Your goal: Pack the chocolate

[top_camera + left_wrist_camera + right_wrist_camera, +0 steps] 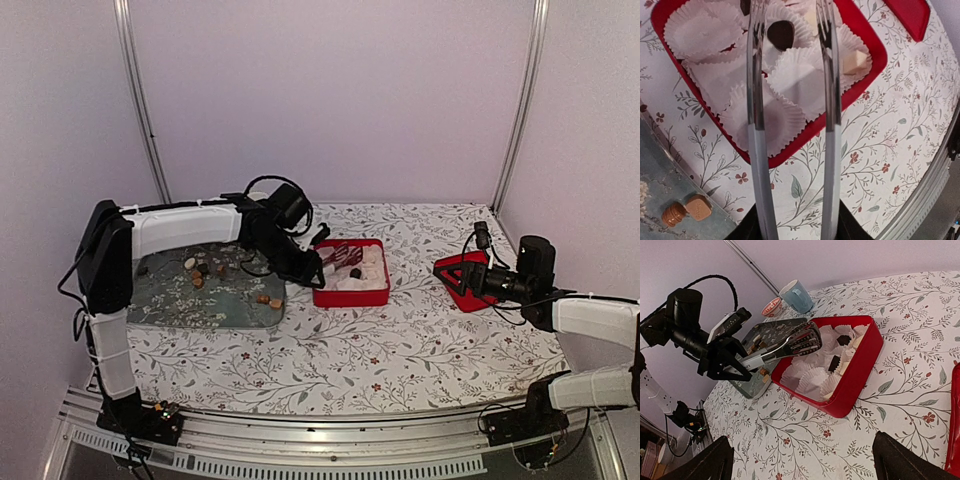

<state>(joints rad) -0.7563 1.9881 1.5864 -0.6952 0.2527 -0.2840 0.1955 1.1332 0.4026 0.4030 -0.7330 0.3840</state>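
Note:
The red square box [372, 294] holds white paper cups, with two dark chocolates [780, 34] and a couple of whitish ones [852, 60] in them. More chocolate lumps [197, 274] lie on the grey-green tray [170, 305], and two tan ones [687, 211] sit near its edge. My left gripper [790, 20], with fork-like fingers, hangs open and empty over the box; it also shows in the top view [335, 255] and the right wrist view [805, 339]. My right gripper [802, 465] is open and empty, apart from the box [860, 367], beside the red lid [455, 272].
A blue mug [797, 296] and a small red-and-white bowl [772, 306] stand behind the tray. The red lid also shows at the top right of the left wrist view [907, 17]. White walls and metal posts [140, 100] close in the flowered table.

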